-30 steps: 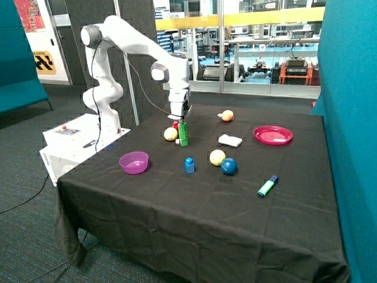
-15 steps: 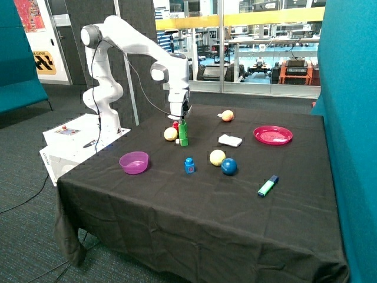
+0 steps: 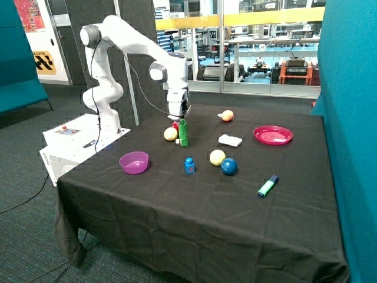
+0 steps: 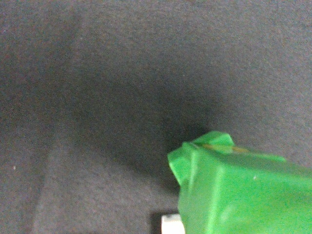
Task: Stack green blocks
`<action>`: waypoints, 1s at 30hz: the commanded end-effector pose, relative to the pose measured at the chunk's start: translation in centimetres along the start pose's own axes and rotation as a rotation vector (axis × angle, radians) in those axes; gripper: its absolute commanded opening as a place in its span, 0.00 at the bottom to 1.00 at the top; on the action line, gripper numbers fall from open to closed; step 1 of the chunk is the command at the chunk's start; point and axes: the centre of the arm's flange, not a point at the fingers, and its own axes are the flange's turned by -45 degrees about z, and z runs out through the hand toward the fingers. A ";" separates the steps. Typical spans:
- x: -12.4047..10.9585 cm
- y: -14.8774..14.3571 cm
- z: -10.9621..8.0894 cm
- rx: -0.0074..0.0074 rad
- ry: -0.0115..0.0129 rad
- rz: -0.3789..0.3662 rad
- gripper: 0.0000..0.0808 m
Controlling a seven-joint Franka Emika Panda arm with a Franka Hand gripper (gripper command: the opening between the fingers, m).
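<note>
The gripper (image 3: 180, 116) hangs directly over the green blocks (image 3: 183, 133), at or just above their top; whether its grip is released or clenched cannot be told. The blocks form 1 upright column, long axis vertical, on the black table (image 3: 194, 206) beside a yellow ball (image 3: 170, 134). In the wrist view the column's top (image 4: 234, 190) fills a corner.

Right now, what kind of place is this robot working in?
Probably a robotics lab or test space: a white arm on a pedestal beside a cloth-covered table, its pincer over the green blocks, and a glass wall showing workbenches beyond.
</note>
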 end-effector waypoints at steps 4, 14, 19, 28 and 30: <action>-2.7 1.6 -2.1 0.0020 -0.0069 -0.002 1.00; -5.6 4.5 -2.3 0.0019 -0.0069 0.023 1.00; -5.6 5.7 -2.2 0.0019 -0.0069 0.034 1.00; -4.9 7.1 -2.1 0.0018 -0.0069 0.048 1.00; -4.8 7.2 -2.1 0.0018 -0.0069 0.045 1.00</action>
